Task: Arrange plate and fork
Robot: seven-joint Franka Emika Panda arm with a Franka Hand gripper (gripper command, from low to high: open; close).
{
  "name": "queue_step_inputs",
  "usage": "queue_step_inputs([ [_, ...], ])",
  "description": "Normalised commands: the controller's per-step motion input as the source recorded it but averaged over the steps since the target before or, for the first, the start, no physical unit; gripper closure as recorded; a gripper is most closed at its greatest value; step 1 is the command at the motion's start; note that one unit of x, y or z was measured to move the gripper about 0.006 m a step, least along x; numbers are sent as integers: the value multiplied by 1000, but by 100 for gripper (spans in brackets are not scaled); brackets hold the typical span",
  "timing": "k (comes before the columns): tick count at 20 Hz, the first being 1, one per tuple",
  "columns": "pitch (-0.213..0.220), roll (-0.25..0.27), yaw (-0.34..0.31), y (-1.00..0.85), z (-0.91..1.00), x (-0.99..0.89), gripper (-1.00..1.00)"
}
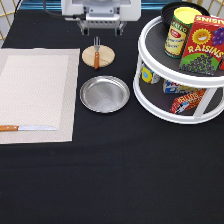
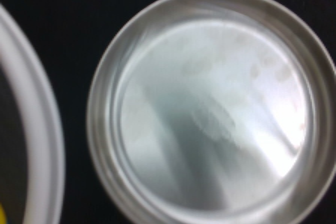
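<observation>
Plate sits flat on the black table, between the placemat and the white turntable rack, just below the wooden disc in the exterior view. We'd call it thin metal: light, stiff, slick, no handle, so the raised rim is the only real purchase. Wrist view is filled by the plate, with the rack's edge beside it.

Fork lies on the disc, tines toward the exterior view's top; small, light, wooden handle is the grippier end.

Gripper is at the exterior view's top, above the disc, holding nothing we can see; the fingers are spread. Knife rests on the placemat. Lower-shelf rack items are partly hidden.
</observation>
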Motion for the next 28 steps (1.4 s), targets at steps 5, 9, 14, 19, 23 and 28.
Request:
queue_step_inputs([
  [5,28,32,28,-122,-255,779,-100],
  [9,71,90,31,-144,-272,767,-100],
  [14,71,102,39,-131,-310,645,-100],
  [19,79,110,33,-147,-331,326,-100],
  [23,95,110,13,-226,-405,149,-100],
  [28,93,110,12,-191,-297,205,-100],
])
